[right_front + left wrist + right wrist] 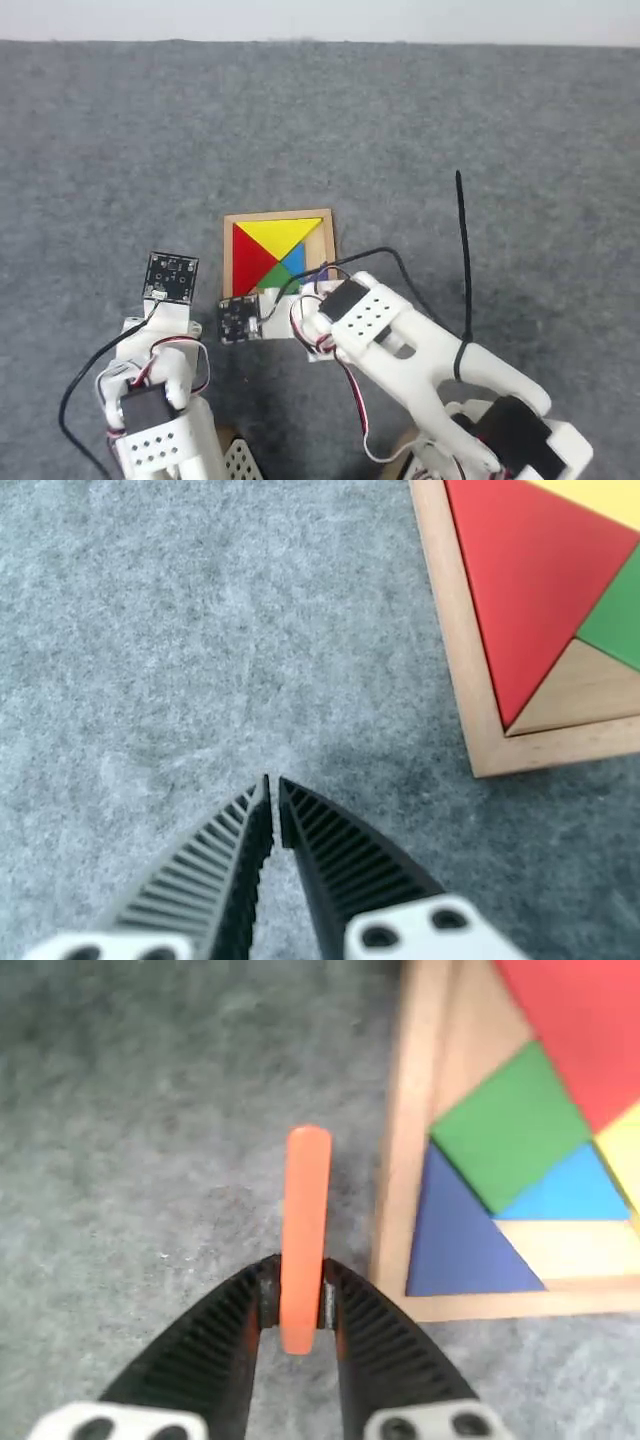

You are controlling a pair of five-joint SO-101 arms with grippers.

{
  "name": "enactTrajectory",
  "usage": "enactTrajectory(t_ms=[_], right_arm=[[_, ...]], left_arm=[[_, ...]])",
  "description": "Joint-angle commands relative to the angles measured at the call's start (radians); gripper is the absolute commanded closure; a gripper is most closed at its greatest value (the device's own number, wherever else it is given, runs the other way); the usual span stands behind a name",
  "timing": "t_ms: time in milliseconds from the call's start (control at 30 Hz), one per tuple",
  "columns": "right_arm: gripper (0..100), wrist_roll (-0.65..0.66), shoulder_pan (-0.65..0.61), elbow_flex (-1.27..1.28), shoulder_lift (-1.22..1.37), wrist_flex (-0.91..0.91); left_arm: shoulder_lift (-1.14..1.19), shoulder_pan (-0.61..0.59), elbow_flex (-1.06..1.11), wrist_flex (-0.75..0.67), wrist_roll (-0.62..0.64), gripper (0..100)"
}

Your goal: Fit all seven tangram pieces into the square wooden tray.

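The right hand (297, 1268) is clamped on an orange piece (307, 1190), held on edge just outside the tray (408, 1160) wall. The left hand (272, 790) is pressed together, holding nothing, over the grey worktop (150, 630) near a tray corner. Farther off, a red piece (250, 262), yellow piece (277, 235) and green piece (272, 277) lie inside the tray

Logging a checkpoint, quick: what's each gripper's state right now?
Left gripper: shut, holding nothing.
Right gripper: shut on the orange piece.

White perforated shells (385, 315), black servos (143, 407), ribbed black end effector (274, 780), black cables (463, 250).
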Motion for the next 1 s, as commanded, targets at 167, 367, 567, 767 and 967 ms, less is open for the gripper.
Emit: enactTrajectory(t_ms=[167,367,567,767,967], right_arm=[[99.1,-0.351,0.085,-0.321,0.010,0.226],[99.1,-0.870,0.179,-0.439,0.127,0.097],[99.1,-1.125,0.180,-0.574,0.325,0.045],[99.1,-1.208,0.193,-0.769,0.475,0.159],[98.3,-1.209,0.202,-0.879,0.608,0.193]], left_arm=[[-0.021,-0.005,-0.010,0.003,-0.005,98],[-0.021,-0.005,-0.010,0.003,-0.005,98],[-0.021,-0.005,-0.010,0.003,-0.005,98],[-0.021,-0.005,-0.010,0.003,-0.005,98],[-0.021,-0.005,-0.010,0.003,-0.005,98]])
